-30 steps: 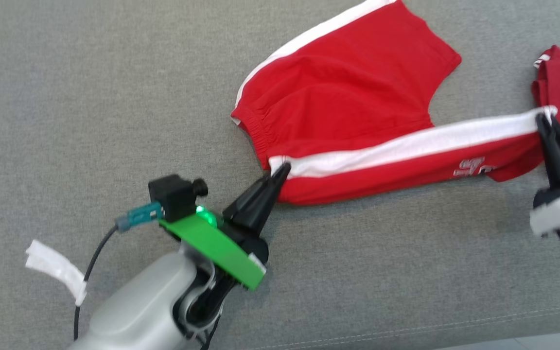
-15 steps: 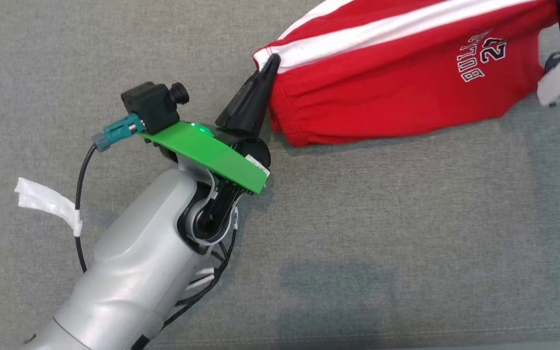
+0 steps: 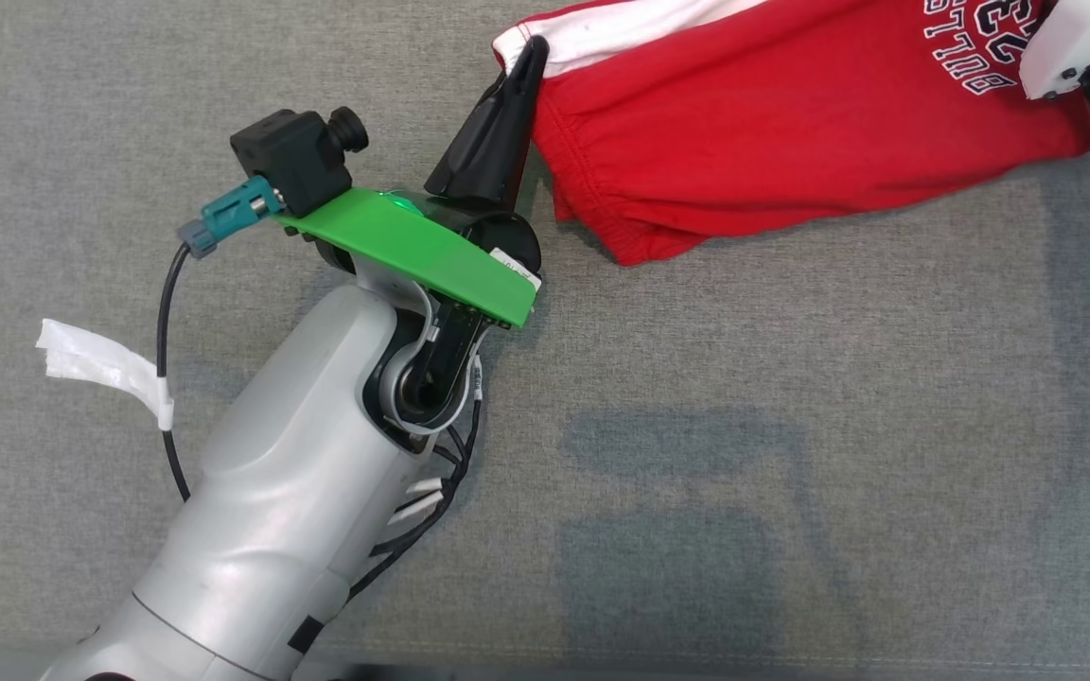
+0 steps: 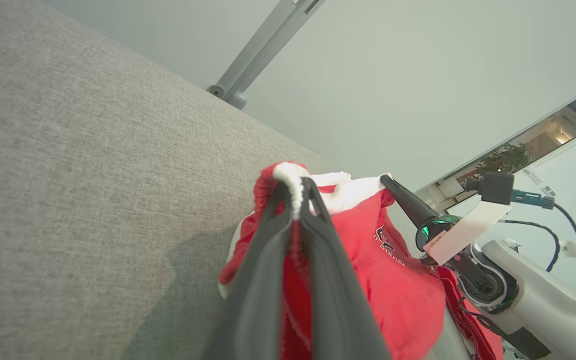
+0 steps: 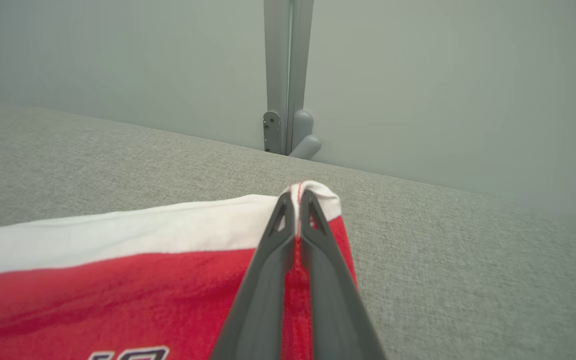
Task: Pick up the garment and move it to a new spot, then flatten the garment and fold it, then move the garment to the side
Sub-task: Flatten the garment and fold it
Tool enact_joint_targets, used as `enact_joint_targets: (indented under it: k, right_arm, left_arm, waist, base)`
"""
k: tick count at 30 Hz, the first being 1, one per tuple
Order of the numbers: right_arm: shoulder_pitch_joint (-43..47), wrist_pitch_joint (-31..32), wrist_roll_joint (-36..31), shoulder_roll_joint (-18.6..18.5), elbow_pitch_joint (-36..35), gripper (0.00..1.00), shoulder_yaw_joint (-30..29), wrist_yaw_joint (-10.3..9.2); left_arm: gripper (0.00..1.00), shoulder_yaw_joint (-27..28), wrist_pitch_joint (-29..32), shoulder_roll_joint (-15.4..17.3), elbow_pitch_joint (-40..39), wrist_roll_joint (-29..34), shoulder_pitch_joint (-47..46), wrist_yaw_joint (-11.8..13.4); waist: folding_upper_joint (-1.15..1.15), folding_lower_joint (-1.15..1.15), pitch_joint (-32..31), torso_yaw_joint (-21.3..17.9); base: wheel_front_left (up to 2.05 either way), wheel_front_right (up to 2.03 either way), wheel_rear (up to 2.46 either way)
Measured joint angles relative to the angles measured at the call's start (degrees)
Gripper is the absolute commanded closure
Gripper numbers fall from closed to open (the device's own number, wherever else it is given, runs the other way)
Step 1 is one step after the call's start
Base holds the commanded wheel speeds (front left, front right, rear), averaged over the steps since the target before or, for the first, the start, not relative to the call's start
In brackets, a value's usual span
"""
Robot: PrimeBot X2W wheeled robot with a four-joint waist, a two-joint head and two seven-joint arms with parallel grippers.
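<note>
Already gripped a second ago and still lying mostly on the grey woven cushion (image 3: pixel 791 397), soft red shorts (image 3: pixel 772 123) with a white stripe (image 5: pixel 118 230), each end clamped between the narrow fingers of left gripper (image 3: pixel 531 57) and right gripper (image 5: pixel 295 200), wrist views adding smooth pale wall (image 5: pixel 443 75) and metal post (image 5: pixel 282 75).

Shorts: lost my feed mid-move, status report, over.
Left gripper, right gripper shut on opposite corners. Red shorts stretch between, mostly on grey cushion. Nothing in the way.

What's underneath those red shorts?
The grey upholstery shows below and beside the red shorts, pinched at two corners by the left pincer and right pincer. The patch straight beneath the cloth is hidden.
</note>
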Motion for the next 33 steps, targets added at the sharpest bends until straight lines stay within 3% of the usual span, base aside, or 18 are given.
enact_joint_targets:
  k: [2,3,4,6,7,8,9,12,16,21,28,33]
  right_arm:
    - [-0.8,-1.3,0.2,0.4,1.7,1.00,1.5,0.00]
    - [-1.1,-2.0,0.2,0.5,2.4,0.90,2.4,0.00]
    - [-1.1,-2.0,0.2,0.5,2.4,0.73,2.4,0.00]
    - [-1.8,-3.4,0.1,0.5,3.5,0.53,4.0,0.00]
    - [-2.1,-4.0,0.0,0.5,4.1,0.16,4.5,0.00]
    - [-2.3,-4.7,-0.1,0.5,4.5,0.00,4.9,0.00]
    - [-2.4,-5.1,-0.3,0.5,4.7,0.00,5.1,0.00]
    - [-2.2,-5.6,-0.6,0.5,5.0,0.00,3.9,0.00]
    - [1.1,-5.8,-2.1,-0.7,-3.0,0.00,-3.5,0.00]
    - [13.4,-5.8,-0.3,0.3,-9.3,0.00,-9.4,0.00]
    - [23.0,-5.8,8.5,-2.9,-9.4,0.00,-6.7,-0.01]
    - [21.6,-2.3,13.6,-5.4,-6.1,0.00,-3.1,0.00]
  left_arm:
    - [0.94,0.0,0.0,-0.2,0.4,0.0,0.0,0.0]
    - [0.90,-0.1,0.0,-0.4,0.6,0.2,0.1,0.0]
    - [0.82,-0.1,0.0,-0.4,0.6,0.2,0.1,0.0]
    - [0.59,0.0,0.0,-0.7,1.0,0.4,0.2,0.0]
    - [0.46,0.0,0.0,-0.8,1.1,0.4,0.2,0.0]
    - [0.14,0.1,0.0,-0.8,1.3,0.5,0.3,0.0]
    - [0.00,0.2,0.0,-0.9,1.5,0.5,0.5,0.0]
    - [0.00,0.5,0.0,-1.0,2.5,1.6,1.0,0.0]
    - [0.00,2.2,0.0,-1.0,3.0,6.1,2.0,0.0]
    - [0.00,8.0,0.0,-0.8,2.7,20.1,6.8,0.0]
    - [0.00,15.2,0.0,-2.1,-4.4,36.9,18.4,0.4]
    - [0.00,14.4,0.0,-2.4,-11.2,42.9,26.6,0.6]
  waist:
    - [0.00,0.00,-0.1,0.3]
    - [0.00,0.00,-0.2,0.4]
    - [0.00,0.00,-0.2,0.4]
    - [0.00,0.00,-0.7,0.4]
    - [0.00,0.00,-0.9,0.4]
    - [0.00,0.00,-1.2,0.3]
    - [0.00,0.00,-1.4,0.2]
    - [0.00,0.00,-2.2,-0.1]
    - [0.00,0.00,-3.3,-0.7]
    - [0.00,0.00,-5.3,-1.3]
    - [0.00,0.00,-8.1,-1.6]
    - [0.00,0.00,-8.4,-0.2]
  base:
    - [0.00,0.00,0.00]
    - [0.00,0.00,0.00]
    - [0.00,0.00,0.00]
    - [0.00,0.00,0.00]
    - [0.00,0.00,0.00]
    - [0.00,0.00,0.00]
    - [0.00,0.00,0.00]
    - [0.00,0.00,0.00]
    - [0.00,0.00,0.00]
    - [0.00,0.00,0.00]
    - [0.00,0.00,0.00]
    - [0.00,0.00,0.00]
